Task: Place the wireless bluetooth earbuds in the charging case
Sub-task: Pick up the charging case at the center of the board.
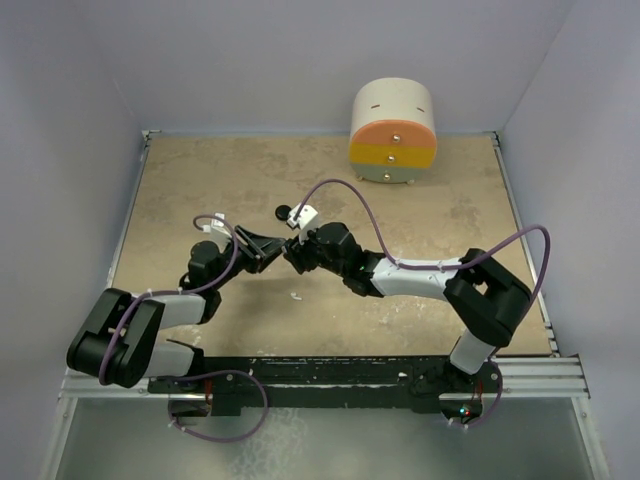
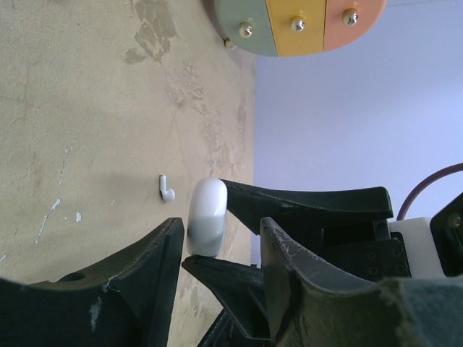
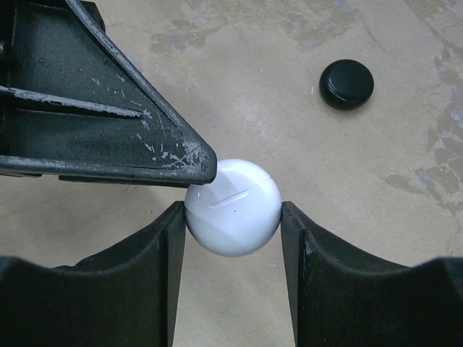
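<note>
right jaws clamped on white case (image 3: pixel 233 208) | left jaws apart, tip touching case | white earbud (image 2: pixel 167 189) near left jaws

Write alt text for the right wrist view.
The right gripper clamps a white round charging case. The left gripper touches the case's upper left edge with its tip; a black disc lies on the tan table, upper right.

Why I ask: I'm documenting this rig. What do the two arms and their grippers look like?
The left arm and right arm each have chunky black joint housings and a white forearm link. A purple cable loops along each. The left gripper and right gripper have black, wedge-shaped fingers, scuffed with pale scratches.
</note>
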You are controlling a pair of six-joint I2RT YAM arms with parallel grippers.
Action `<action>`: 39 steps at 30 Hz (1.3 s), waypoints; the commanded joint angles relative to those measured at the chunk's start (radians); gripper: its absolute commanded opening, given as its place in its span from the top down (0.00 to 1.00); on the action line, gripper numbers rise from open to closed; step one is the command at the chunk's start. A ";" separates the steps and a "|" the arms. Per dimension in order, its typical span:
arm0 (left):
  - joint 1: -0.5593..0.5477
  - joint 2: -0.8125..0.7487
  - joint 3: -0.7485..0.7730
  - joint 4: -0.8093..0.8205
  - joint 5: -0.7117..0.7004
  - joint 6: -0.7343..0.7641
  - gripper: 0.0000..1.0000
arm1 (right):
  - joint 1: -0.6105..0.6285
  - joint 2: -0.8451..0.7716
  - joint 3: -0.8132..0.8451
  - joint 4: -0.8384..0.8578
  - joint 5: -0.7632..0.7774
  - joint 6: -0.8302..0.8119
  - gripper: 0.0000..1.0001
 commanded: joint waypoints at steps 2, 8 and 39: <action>-0.017 0.005 0.039 0.061 0.003 0.039 0.58 | -0.002 -0.053 0.043 0.027 -0.026 -0.013 0.64; -0.032 0.018 0.044 0.059 -0.009 0.051 0.59 | -0.002 -0.063 0.042 0.026 -0.040 -0.014 0.64; -0.038 -0.026 0.029 0.044 -0.054 0.053 1.00 | -0.085 -0.345 -0.019 -0.085 0.170 0.111 0.05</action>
